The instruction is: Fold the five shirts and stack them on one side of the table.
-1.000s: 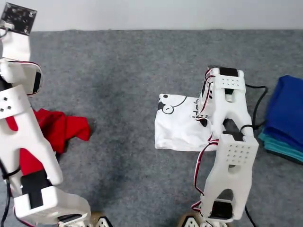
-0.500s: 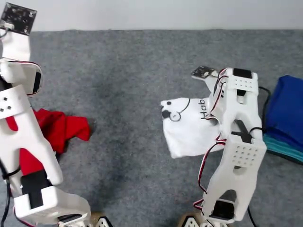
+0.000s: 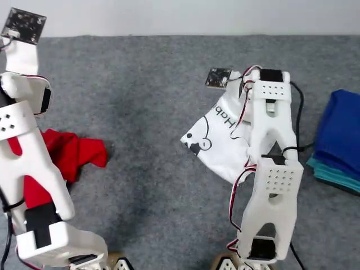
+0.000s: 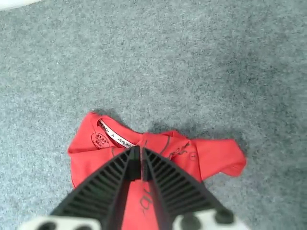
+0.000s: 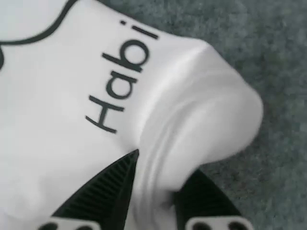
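So the right gripper (image 5: 156,179) is clamped on a fold of the white shirt with black print (image 3: 216,140). That shirt sits askew on the grey carpet-like tabletop (image 3: 140,79), near the folded dark blue shirt (image 3: 340,132) that lies on a folded teal shirt (image 3: 332,171) at the right edge. Over on the left, the left gripper (image 4: 140,152) hangs above the crumpled red shirt (image 4: 206,160), jaws pressed together with nothing between them.
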